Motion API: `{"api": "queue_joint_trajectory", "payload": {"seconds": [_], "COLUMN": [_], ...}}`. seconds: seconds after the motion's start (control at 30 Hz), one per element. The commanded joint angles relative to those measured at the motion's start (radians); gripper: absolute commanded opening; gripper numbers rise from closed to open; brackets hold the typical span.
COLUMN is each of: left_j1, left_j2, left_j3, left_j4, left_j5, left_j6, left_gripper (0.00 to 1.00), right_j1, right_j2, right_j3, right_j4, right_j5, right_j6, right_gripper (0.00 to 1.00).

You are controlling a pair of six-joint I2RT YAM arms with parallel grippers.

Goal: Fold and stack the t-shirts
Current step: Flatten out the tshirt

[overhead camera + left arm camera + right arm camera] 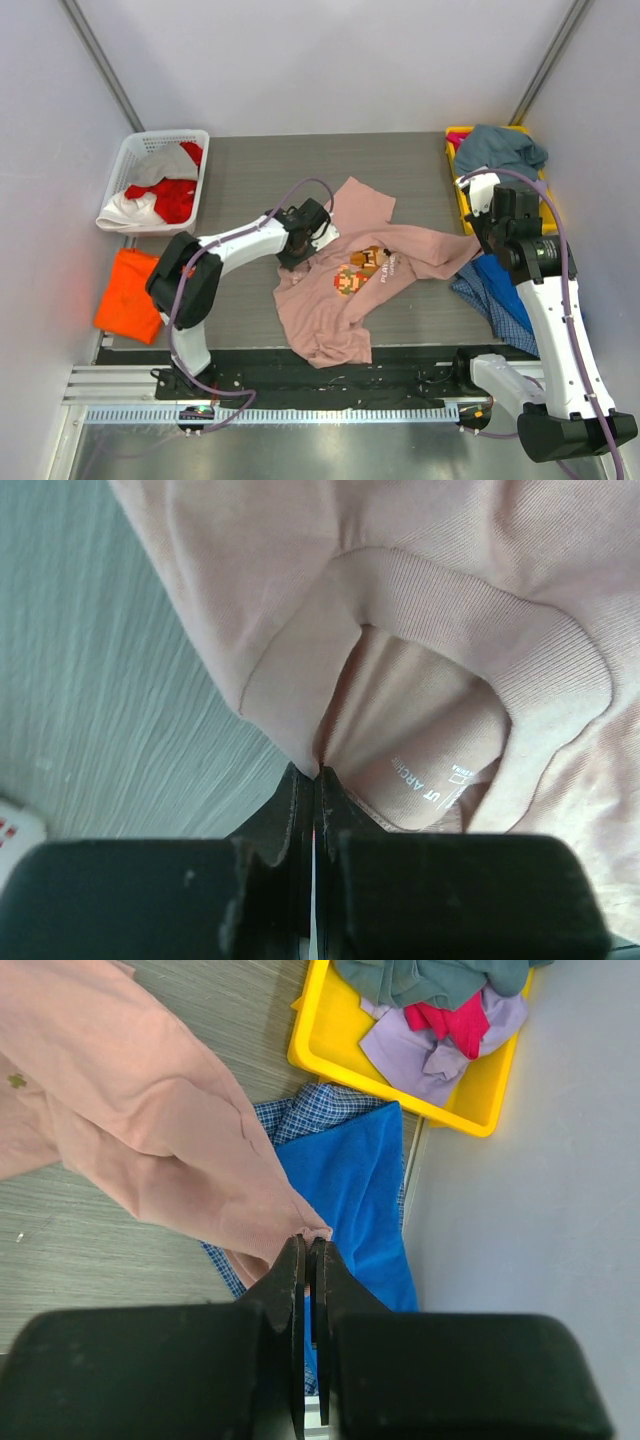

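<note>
The dusty-pink t-shirt [345, 300] at the centre bears a pixelated print in brown, orange and red beside small white lettering. At 9 o'clock lies a bright orange t-shirt [130, 295]. The white lattice basket [135, 150] at 10 o'clock holds a red garment [172, 200] and a white garment [128, 210]. The yellow bin [330, 1050] at 2 o'clock holds a grey-teal t-shirt [500, 148], a lilac garment [420, 1055] and a magenta garment [455, 1020]. At 3 o'clock a plain blue cloth [350, 1190] covers a blue-and-white checked cloth [300, 1120]. The table [250, 180] is streaked grey.

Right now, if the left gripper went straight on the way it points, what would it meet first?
The pink shirt: the left gripper is shut on its collar, so likely more of that fabric.
</note>
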Motion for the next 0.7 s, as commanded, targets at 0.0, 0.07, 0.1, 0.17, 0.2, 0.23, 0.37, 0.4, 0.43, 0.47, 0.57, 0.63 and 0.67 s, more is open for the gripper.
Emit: {"api": "queue_joint_trajectory", "payload": {"seconds": [0.0, 0.07, 0.1, 0.17, 0.2, 0.23, 0.37, 0.4, 0.43, 0.47, 0.57, 0.63, 0.67], "left_j1": [0.016, 0.018, 0.018, 0.018, 0.018, 0.018, 0.018, 0.018, 0.019, 0.019, 0.019, 0.019, 0.019], "left_j2": [-0.11, -0.145, -0.157, -0.195, -0.209, -0.232, -0.275, -0.277, -0.271, -0.262, -0.236, -0.225, -0.216], "left_j3": [-0.032, -0.036, -0.037, -0.043, -0.045, -0.045, -0.036, -0.023, -0.016, -0.008, 0.007, 0.026, 0.041], "left_j4": [-0.026, -0.053, -0.064, -0.102, -0.113, -0.129, -0.138, -0.139, -0.149, -0.153, -0.146, -0.143, -0.139], "left_j5": [-0.125, -0.137, -0.142, -0.139, -0.139, -0.132, -0.102, -0.1, -0.103, -0.105, -0.106, -0.102, -0.088], "left_j6": [0.005, -0.001, -0.003, -0.011, -0.011, -0.012, -0.017, -0.015, -0.015, -0.014, -0.005, -0.005, -0.001], "left_gripper": [0.0, 0.0, 0.0, 0.0, 0.0, 0.0, 0.09, 0.15, 0.23, 0.25, 0.44, 0.49, 0.5], "right_j1": [-0.002, -0.002, -0.002, -0.002, 0.0, -0.002, -0.002, -0.002, -0.002, -0.002, -0.002, -0.002, 0.0], "right_j2": [0.005, 0.011, 0.01, 0.01, 0.008, 0.007, 0.01, 0.01, 0.011, 0.01, 0.011, 0.013, 0.014], "right_j3": [0.044, 0.048, 0.05, 0.057, 0.057, 0.057, 0.048, 0.041, 0.038, 0.034, 0.025, 0.019, 0.016], "right_j4": [0.009, 0.007, 0.002, 0.002, -0.001, -0.001, 0.002, 0.005, 0.009, 0.009, 0.021, 0.024, 0.03], "right_j5": [-0.018, -0.022, -0.024, -0.022, -0.022, -0.021, -0.025, -0.025, -0.025, -0.025, -0.019, -0.018, -0.018], "right_j6": [0.014, 0.012, 0.008, 0.003, -0.004, -0.006, -0.009, -0.009, -0.011, -0.011, -0.017, -0.02, -0.021], "right_gripper": [0.01, 0.01, 0.01, 0.01, 0.01, 0.01, 0.01, 0.01, 0.01, 0.01, 0.01, 0.01, 0.01]}}
